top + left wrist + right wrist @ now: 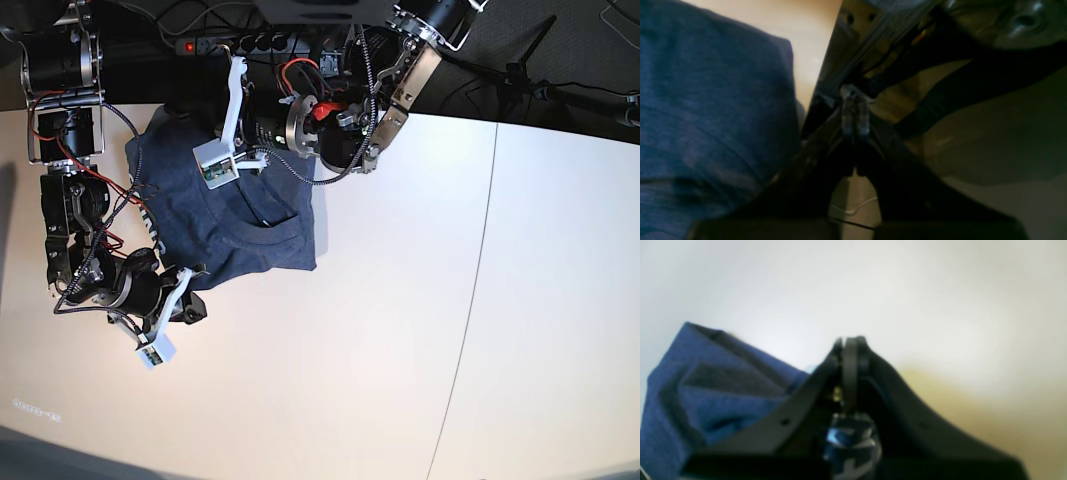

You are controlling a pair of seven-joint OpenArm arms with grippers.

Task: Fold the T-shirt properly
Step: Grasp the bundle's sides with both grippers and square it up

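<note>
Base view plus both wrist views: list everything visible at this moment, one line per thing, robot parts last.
T-shirt: one, heathered blue-grey, lying bunched at the table's far left part, between the two arms.
Table: one, pale cream with a seam line, filling most of the base view.
Power strip: one, light grey with a red light, behind the table's far edge.
Cables: several, dark and light, behind the table.
Left gripper: one, black, shut, beside the T-shirt.
Right gripper: one, black, shut, beside the T-shirt.
</note>
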